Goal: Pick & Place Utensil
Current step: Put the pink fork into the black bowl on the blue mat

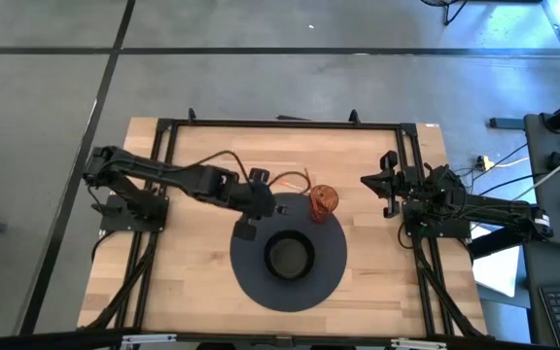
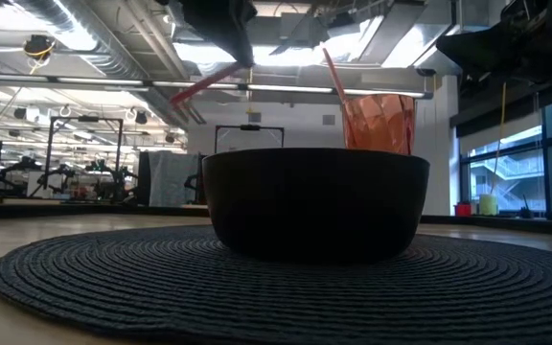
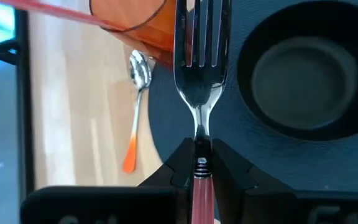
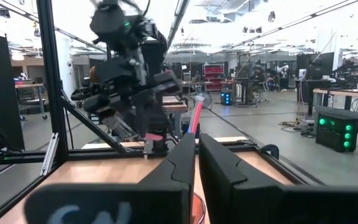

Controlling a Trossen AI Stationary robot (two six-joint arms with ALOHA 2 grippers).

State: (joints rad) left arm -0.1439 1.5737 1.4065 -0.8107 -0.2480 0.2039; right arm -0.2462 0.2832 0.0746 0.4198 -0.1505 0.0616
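The left gripper (image 3: 197, 163) held the fork (image 3: 199, 68) tight by its pink handle, above the mat (image 1: 329, 277) near the orange cup (image 1: 324, 201). Carrying step; next probably lowering it beside the bowl (image 1: 290, 257). The right gripper (image 4: 196, 163) waited closed, empty.

the left arm reaches in over the table's middle, its left gripper (image 3: 199, 163) pinched tight with fingers (image 3: 178, 163) almost meeting. the right arm waits folded at the table's right edge, right gripper (image 4: 196, 163) nearly closed.
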